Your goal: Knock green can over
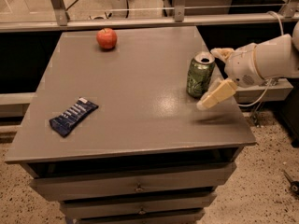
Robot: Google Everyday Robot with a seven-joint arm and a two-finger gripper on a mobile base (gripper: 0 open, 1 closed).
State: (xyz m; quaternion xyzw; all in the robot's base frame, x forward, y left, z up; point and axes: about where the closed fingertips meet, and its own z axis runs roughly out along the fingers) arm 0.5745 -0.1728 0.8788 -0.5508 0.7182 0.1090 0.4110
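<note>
While one green can [200, 74] stands, one tool [209, 78] — spread — hovers beside.

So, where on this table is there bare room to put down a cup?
The middle of the table is bare, between the apple, the packet and the can. The front edge is bare too. The right edge is crowded: the gripper with open fingers is at the can.

We see a grey table [117, 125] with drawers [93, 183] beneath it, standing on a speckled floor [268, 190]; the tool [209, 79] hangs over its right edge. Behind runs a metal railing [140, 22], and dim light glints off the tabletop.
</note>
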